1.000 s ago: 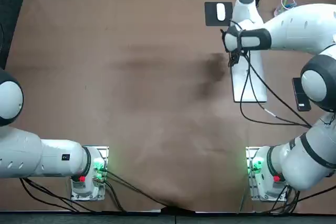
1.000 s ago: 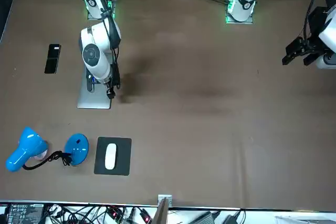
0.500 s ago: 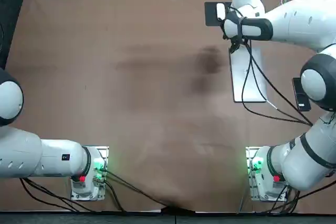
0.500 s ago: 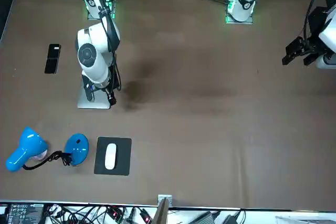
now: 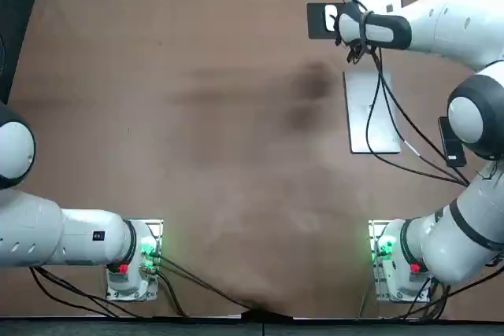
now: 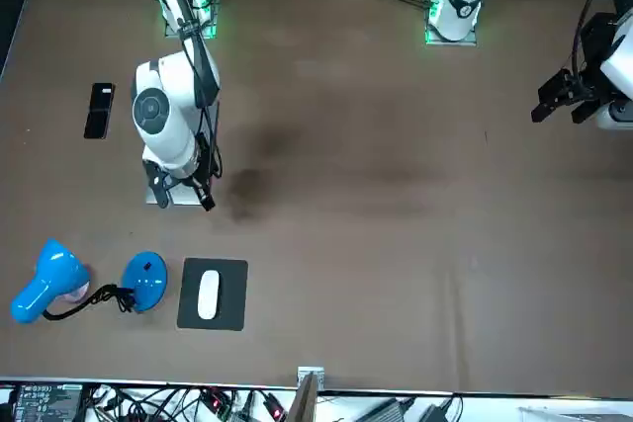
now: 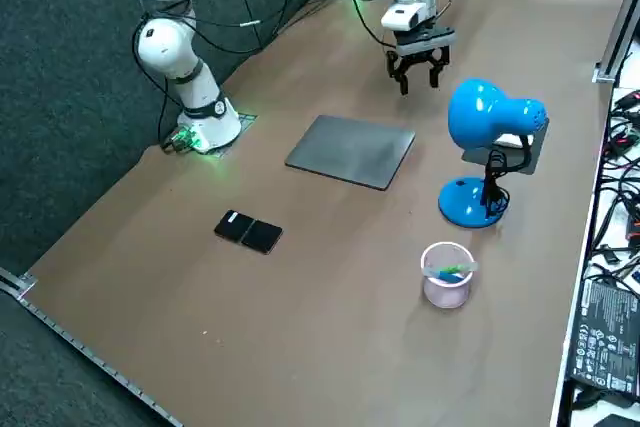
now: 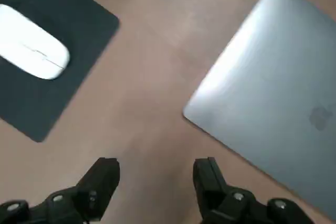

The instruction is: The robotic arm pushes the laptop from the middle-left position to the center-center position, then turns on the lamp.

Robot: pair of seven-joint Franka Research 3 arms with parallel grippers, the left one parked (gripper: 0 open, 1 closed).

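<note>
Right tool [image 8: 156, 169] hangs wide open and empty over the bench [image 8: 149, 106], between the closed laptop [image 8: 278, 93] and the mouse pad [image 8: 79, 24]. The laptop lies flat at the robot's right, off centre. Recommend low, mid-edge contact to prevent rotation.

The overhead camera looks straight down on the brown table [image 5: 197, 116], with my bases at its lower edge. The front camera faces me from across the table, high and steep, so it covers the same surface turned about. The side camera sits raised at my right and looks down diagonally. The wrist camera sits close behind my right end effector [image 8: 156, 174], low over the table between the closed silver laptop [image 8: 273, 103] and the black mouse mat [image 8: 31, 103]. Both also show overhead.
</note>
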